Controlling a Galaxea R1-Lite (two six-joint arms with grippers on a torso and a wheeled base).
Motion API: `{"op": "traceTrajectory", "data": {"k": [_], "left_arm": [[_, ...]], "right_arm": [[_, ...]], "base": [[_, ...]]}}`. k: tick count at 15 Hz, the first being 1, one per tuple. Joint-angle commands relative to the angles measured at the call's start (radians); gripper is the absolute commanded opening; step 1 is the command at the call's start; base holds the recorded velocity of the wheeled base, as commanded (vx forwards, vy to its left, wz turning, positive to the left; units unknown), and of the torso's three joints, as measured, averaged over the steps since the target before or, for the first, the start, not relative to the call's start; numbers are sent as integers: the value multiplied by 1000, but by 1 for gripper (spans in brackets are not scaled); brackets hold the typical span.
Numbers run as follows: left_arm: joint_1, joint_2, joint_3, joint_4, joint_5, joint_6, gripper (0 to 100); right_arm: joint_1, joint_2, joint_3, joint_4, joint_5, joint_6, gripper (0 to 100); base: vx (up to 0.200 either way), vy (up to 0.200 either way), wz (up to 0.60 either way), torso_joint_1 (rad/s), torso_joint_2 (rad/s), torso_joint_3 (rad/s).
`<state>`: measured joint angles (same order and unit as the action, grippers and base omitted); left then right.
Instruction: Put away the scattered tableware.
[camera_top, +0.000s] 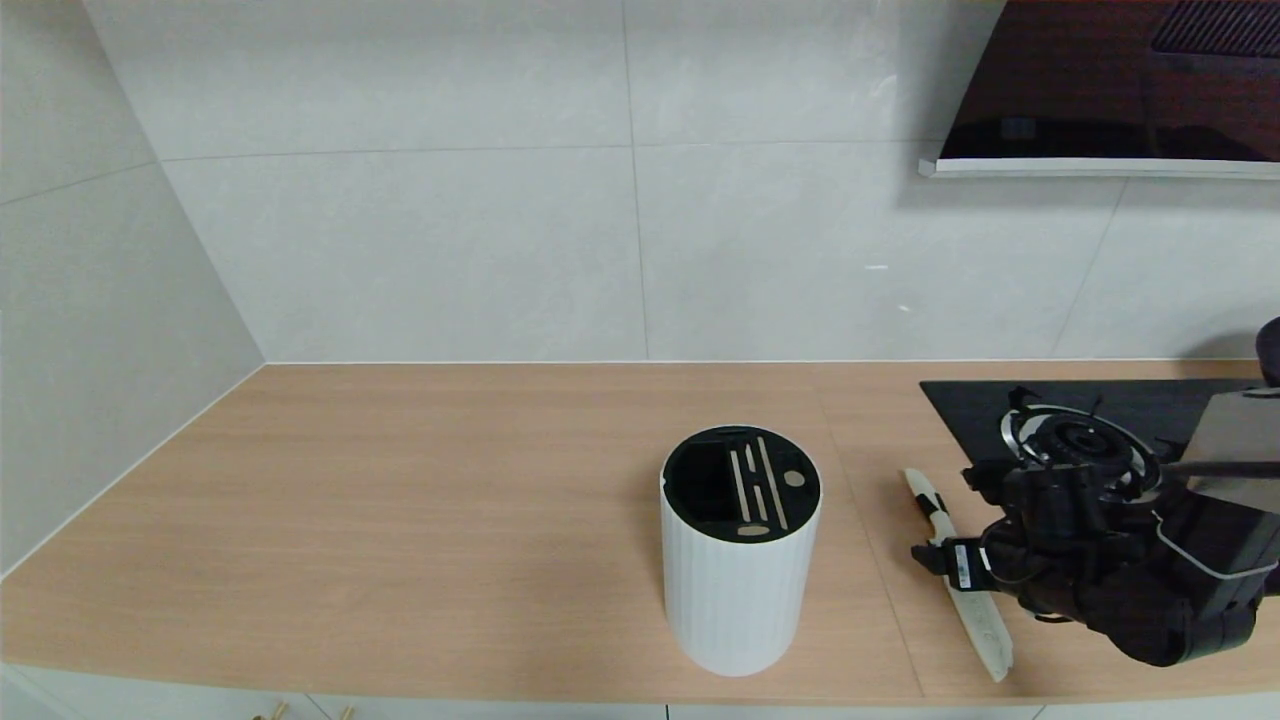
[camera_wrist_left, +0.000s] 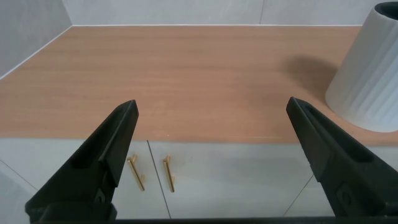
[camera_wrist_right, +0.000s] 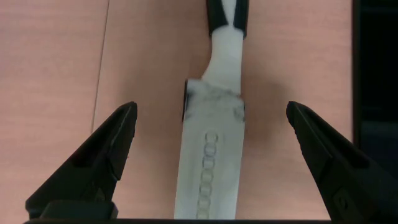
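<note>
A pale wooden counter (camera_top: 450, 500) runs along the tiled wall. A white knife (camera_top: 985, 625) with a black-and-white handle lies flat on it, directly below the right gripper (camera_wrist_right: 211, 165) and its spread fingers. A white ribbed holder (camera_top: 738, 590) stands upright to the gripper's left, apart from the knife. A black cooktop (camera_top: 960, 405) sits just beyond the gripper, toward the wall.

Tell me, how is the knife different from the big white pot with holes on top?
The knife lies flat on the wooden counter; the white holder stands upright. The knife is long and thin; the white holder is a fat, ribbed cylinder. The right gripper is open over the knife, while the white holder stands by itself. Both are mostly white with some black, and both are on the wooden counter.
</note>
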<state>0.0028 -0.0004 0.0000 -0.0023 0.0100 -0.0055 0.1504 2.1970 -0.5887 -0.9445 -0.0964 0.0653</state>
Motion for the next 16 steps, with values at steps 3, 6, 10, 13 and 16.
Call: {"op": "traceTrajectory", "data": {"k": [3,6,10,13,16], "left_arm": [[0,0,0,1,1,-1,100],[0,0,0,1,1,-1,100],[0,0,0,1,1,1,100],[0,0,0,1,1,-1,100],[0,0,0,1,1,-1,100]], "right_arm": [[0,29,-11,-4,-3,4,100],[0,36,-14,-4,-3,5,100],[-2,61,-23,-25,-5,5,100],[0,67,-25,-25,-5,5,0],[0,78,-26,-27,-5,5,0]], "base": [[0,0,0,0,0,0],[0,0,0,0,0,0],[0,0,0,0,0,0],[0,0,0,0,0,0],[0,0,0,0,0,0]]}}
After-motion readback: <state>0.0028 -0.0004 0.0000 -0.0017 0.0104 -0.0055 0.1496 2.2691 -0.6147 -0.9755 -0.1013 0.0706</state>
